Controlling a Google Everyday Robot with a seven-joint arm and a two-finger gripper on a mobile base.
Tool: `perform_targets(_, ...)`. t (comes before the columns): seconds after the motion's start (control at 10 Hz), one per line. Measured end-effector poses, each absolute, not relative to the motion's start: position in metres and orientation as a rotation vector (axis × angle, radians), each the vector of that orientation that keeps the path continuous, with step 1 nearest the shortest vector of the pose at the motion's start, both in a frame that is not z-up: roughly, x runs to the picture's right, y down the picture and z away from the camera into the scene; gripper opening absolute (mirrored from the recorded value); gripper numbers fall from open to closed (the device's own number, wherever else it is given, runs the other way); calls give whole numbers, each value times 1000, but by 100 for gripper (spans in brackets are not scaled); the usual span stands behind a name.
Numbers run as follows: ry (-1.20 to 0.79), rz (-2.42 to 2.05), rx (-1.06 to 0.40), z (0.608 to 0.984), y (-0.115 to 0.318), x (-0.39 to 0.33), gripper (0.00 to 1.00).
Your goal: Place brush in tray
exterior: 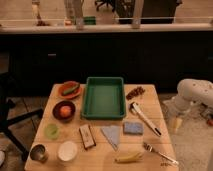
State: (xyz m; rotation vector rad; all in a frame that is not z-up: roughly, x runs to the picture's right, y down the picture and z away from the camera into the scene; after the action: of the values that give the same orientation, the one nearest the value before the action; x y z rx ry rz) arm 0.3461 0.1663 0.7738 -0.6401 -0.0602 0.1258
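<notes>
The brush lies diagonally on the right side of the wooden table. Its white bristle head points to the back and its dark end to the front right. The green tray sits empty at the back middle of the table, just left of the brush. My gripper hangs pointing down on the white arm. It is off the table's right edge, level with the brush's dark end and apart from it, holding nothing that I can see.
Left of the tray are an orange plate and a dark bowl. In front are a green cup, metal cup, white bowl, pale block, cloth, blue sponge, banana and fork.
</notes>
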Motion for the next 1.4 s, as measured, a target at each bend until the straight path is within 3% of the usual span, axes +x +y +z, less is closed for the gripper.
perform_targets(0.8, -26, 176, -618, 790, 187, 320, 100)
perform_targets(1.4, -44, 177, -656, 830, 208, 299, 100)
